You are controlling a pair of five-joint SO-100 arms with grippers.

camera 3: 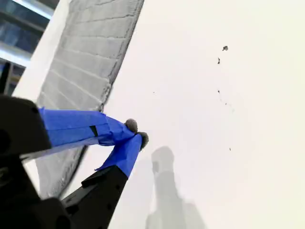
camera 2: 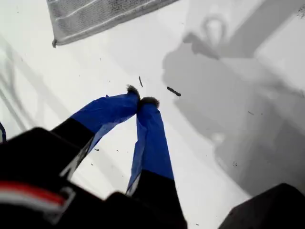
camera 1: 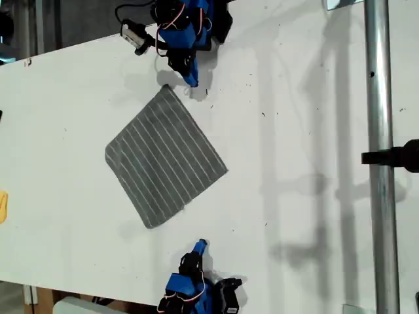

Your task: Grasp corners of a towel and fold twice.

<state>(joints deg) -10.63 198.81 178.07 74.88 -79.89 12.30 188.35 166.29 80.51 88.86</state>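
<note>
Blue-taped jaws of my first gripper (camera 2: 143, 101) are pressed together on nothing, and my second gripper (camera 3: 136, 132) is likewise closed and empty, just beside one towel edge. On the white table (camera 1: 294, 131) the towel (camera 1: 163, 163) lies flat as a diamond, its corners near 12, 3, 6 and 9 o'clock. It looks thin, light and limp, so I judge a hemmed corner (camera 1: 167, 88) is the best hold.
</note>
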